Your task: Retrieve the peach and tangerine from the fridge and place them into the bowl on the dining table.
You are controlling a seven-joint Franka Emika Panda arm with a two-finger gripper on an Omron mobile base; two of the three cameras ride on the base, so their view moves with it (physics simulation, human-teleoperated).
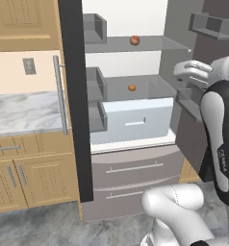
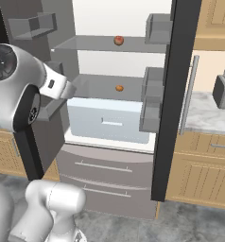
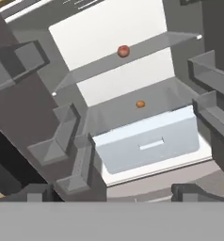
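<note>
With gripper point(image 3: 112, 190) spread wide outside the open fridge point(image 1: 135, 120), best to reach level for peach point(image 1: 134, 40) on the upper shelf above the pale drawer point(image 1: 133, 120), tangerine point(image 1: 132, 88) on the shelf below.

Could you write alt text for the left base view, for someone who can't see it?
An open fridge holds a reddish peach on its upper shelf and an orange tangerine on the shelf below, above a pale blue drawer. A white robot arm stands at the right, and wooden cabinets with a marble counter are at the left.
</note>
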